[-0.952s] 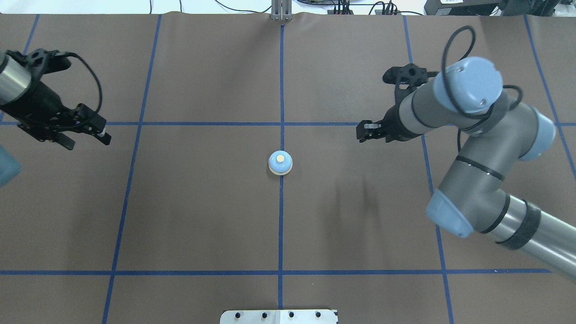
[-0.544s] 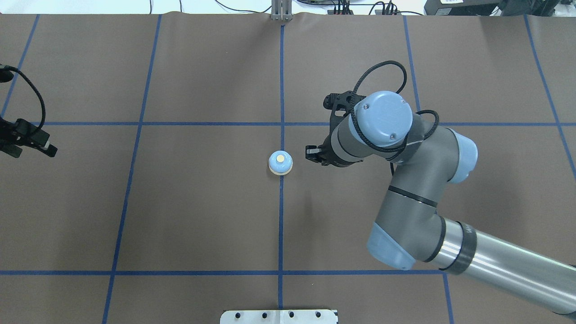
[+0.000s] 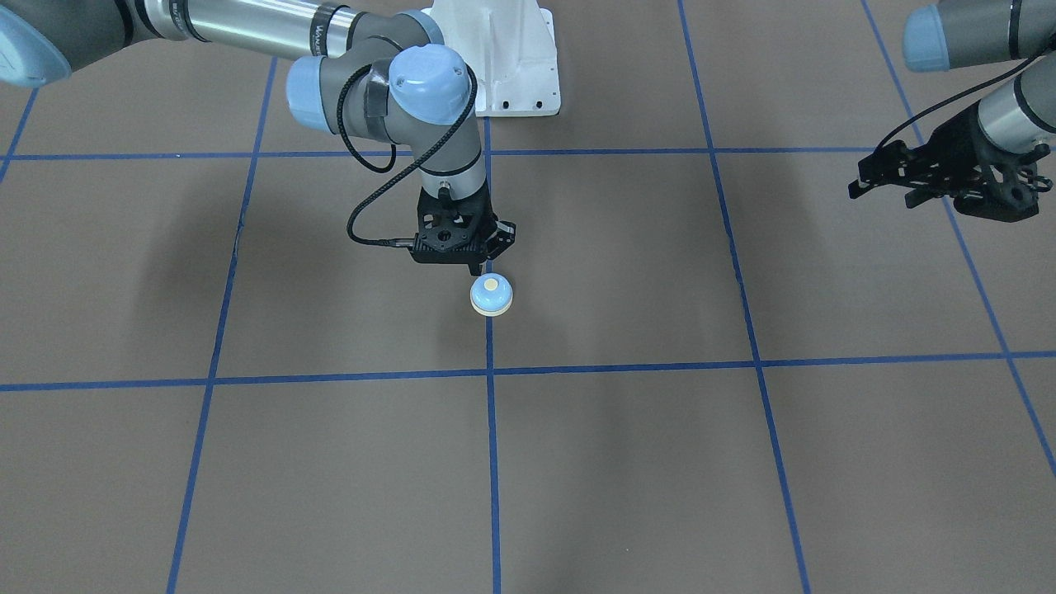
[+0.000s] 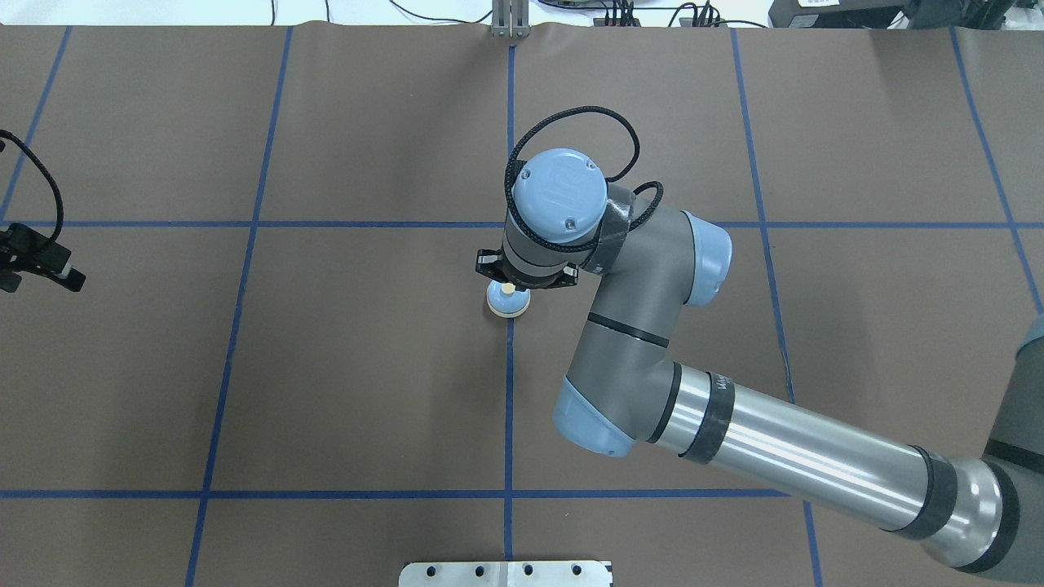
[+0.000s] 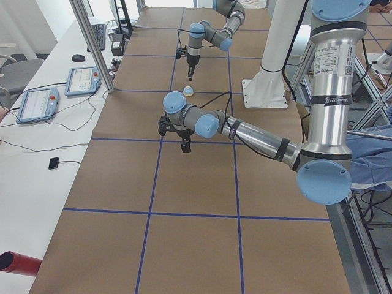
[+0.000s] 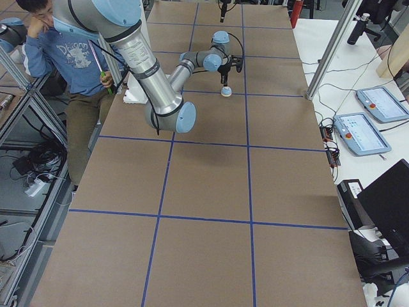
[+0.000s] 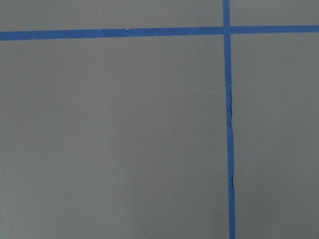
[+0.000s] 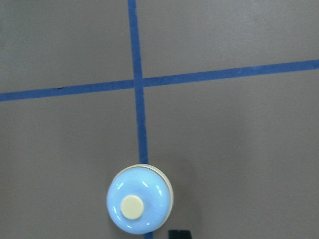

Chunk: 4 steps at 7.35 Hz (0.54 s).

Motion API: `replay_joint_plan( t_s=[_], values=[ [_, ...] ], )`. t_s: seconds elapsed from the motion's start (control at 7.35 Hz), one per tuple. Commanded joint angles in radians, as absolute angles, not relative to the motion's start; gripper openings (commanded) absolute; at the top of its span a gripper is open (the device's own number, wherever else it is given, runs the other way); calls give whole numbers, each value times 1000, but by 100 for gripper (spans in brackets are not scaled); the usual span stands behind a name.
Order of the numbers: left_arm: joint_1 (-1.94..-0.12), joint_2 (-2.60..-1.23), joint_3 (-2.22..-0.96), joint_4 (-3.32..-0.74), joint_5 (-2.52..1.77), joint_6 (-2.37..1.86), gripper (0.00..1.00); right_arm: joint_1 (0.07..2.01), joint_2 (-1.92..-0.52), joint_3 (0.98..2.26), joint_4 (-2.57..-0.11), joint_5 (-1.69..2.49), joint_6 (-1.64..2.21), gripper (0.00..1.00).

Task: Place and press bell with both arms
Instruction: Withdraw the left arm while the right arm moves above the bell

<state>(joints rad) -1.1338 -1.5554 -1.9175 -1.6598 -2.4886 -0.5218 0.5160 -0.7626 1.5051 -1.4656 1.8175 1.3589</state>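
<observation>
The bell (image 4: pixel 508 300) stands upright on the blue centre line of the brown table; it also shows in the front view (image 3: pixel 492 295) and the right wrist view (image 8: pixel 140 199). My right gripper (image 3: pixel 478 266) points straight down, shut and empty, its tip just above and beside the bell's rim on the robot's side. The overhead view hides it under the wrist. One black fingertip (image 8: pixel 179 233) shows right of the bell's cream button. My left gripper (image 4: pixel 39 279) is open and empty far off at the table's left edge, also in the front view (image 3: pixel 883 196).
Blue tape lines (image 4: pixel 509 408) grid the table. The white pedestal (image 3: pixel 511 74) stands behind the bell. A metal post (image 4: pixel 510 20) is at the far edge. A person (image 6: pixel 70 51) sits beside the table, and control tablets (image 5: pixel 43 101) lie on a side bench.
My right arm has swung left across the table, from far right of the bell to right over it. My left arm has drawn back to the left edge. The bell has not moved.
</observation>
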Motion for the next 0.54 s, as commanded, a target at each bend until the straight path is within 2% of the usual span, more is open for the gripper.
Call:
replay_joint_plan(
  t_s=[0.0,0.41],
  values=[
    [-1135,-1551,-1917,-1660,-2482,-522,100,512,-707,1419,-1463,1816,1370,0],
    [-1135,-1551,-1917,-1660,-2480,-522,100,508,-710,1404,-1462,1818,1367,0]
  ],
)
